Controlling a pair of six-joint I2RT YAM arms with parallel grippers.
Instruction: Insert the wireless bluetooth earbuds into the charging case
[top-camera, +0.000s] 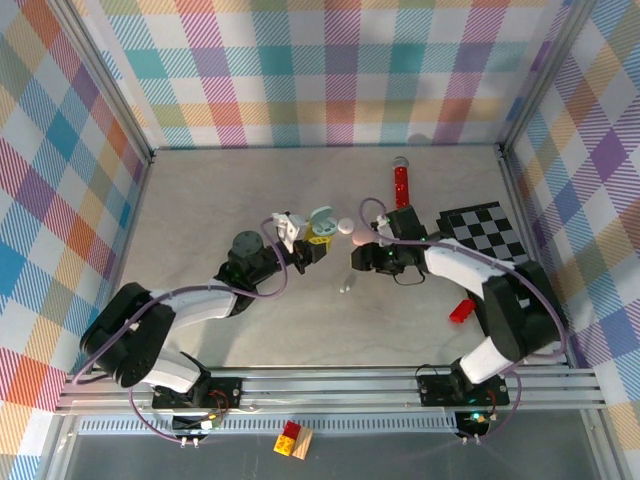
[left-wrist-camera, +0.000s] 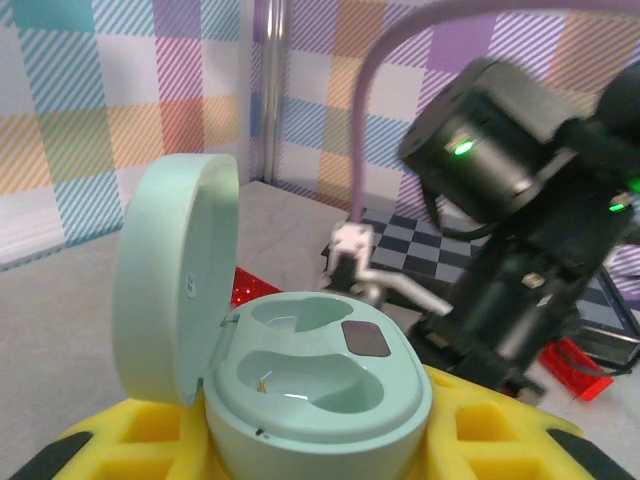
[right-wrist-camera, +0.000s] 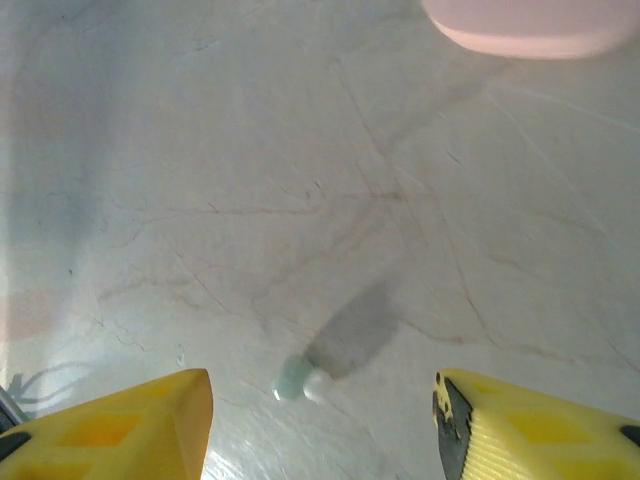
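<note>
Earbud (right-wrist-camera: 303, 381) (tiny, pale) lies on the table (right-wrist-camera: 200, 200) between the spread fingers of the right gripper (right-wrist-camera: 321, 412); left gripper (top-camera: 313, 247) pinches the open charging case (left-wrist-camera: 320, 390).

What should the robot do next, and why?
Probably lower the right gripper and close on the earbud, which lies on the table between its open jaws. The open charging case looks empty inside.
</note>
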